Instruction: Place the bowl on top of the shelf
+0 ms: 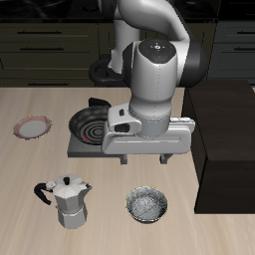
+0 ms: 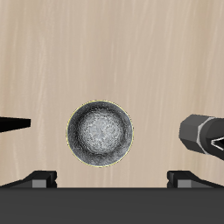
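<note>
The small round grey-speckled bowl sat on the light wooden table, beneath the tool (jaws wide apart, holding nothing).

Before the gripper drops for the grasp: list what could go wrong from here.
1. The bowl sits below the open gripper's fingers; a closing finger may slide off its round rim.
2. The moka pot stands close beside the bowl and could get bumped.
3. Carried low, the bowl may strike the shelf side.
</note>
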Controlling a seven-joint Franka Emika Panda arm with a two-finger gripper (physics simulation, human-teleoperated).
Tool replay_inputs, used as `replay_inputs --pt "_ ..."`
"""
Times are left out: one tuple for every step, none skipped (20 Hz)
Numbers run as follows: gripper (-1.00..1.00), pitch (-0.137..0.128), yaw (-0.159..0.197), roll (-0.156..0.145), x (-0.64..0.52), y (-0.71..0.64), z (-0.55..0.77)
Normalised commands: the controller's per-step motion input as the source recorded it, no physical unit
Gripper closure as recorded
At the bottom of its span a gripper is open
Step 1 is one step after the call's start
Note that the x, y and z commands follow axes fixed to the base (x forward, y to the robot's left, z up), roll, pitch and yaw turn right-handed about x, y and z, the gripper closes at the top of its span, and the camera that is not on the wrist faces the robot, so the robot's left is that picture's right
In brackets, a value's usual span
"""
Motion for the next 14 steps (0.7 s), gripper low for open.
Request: replay_inputs --pt "-1.00 -0.034 -0.008 0.027 -0.13 0.16 -0.26" --pt "-1.00 0.023 0.019 0.003 -0.03 0.04 -0.21" --pt "-1.00 0.042 -0.045 0.008 -0.10 0.06 -0.28" --pt "-1.00 -0.006 0.035 0.043 -0.02 0.07 -0.18" --pt "-1.00 0.042 -0.095 -0.019 -0.06 -0.11 -0.19" --pt "-1.00 -0.031 0.012 -0.017 -0.06 0.04 -0.15" --pt "-1.00 -0.036 0.019 0.027 -0.06 0.00 -0.19" --pt "-1.00 0.058 -0.063 -0.016 -0.04 -0.08 -0.42" --pt "-1.00 -0.024 -0.012 -0.011 -0.02 -0.05 -0.13" --pt "-1.00 0.022 -0.052 0.026 -0.04 -0.03 -0.17" --pt "-1.00 -0.037 0.018 -0.042 -0.02 -0.09 -0.16" --pt "-1.00 0.023 0.002 0.001 -0.01 -0.03 -0.17" --pt "-1.00 0.005 0.010 -0.002 -0.01 -0.05 -0.22" --pt "-1.00 0.048 -0.008 -0.006 0.00 -0.05 -0.33"
